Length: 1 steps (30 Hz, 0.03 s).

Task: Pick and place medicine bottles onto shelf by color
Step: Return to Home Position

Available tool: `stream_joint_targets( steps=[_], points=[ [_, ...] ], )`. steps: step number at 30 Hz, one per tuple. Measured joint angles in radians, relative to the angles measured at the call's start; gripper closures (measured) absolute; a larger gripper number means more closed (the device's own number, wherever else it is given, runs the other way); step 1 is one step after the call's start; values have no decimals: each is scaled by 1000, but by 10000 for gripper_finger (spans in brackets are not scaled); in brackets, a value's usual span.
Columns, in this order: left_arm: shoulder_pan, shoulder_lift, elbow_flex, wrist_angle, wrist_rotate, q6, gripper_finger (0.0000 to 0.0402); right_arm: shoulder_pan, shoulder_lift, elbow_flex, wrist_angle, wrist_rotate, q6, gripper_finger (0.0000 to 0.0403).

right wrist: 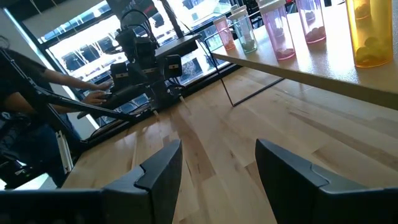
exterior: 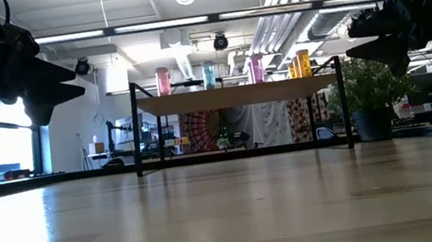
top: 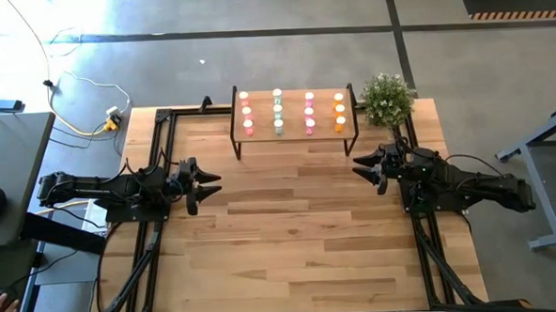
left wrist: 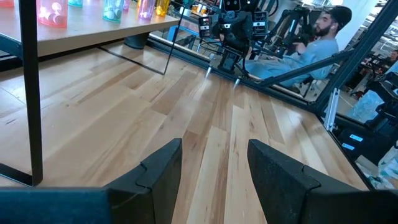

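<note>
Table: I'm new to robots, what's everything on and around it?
table: one, light wood planks, centre
shelf: one, light wood on black legs, far edge of the table
red bottles: three, column at the shelf's left-arm end
blue-green bottles: three, next column
pink bottles: three, third column
orange bottles: three, column at the right-arm end
plant: one, green, beside the shelf's right-arm end
people: two, one in a light blue top seated off the table's right side, one in dark clothes off its left side
left gripper: one, dark, open, empty, above the table's left side
right gripper: one, dark, open, empty, above the right side near the plant
</note>
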State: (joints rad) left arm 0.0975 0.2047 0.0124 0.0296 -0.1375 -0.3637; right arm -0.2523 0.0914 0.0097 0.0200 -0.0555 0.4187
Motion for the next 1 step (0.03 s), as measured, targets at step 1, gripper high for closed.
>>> stream_joint_targets(
  steps=[1],
  points=[
    [0,0,0,0,0,0,229,0,0,0,0,0,0,208]
  ],
)
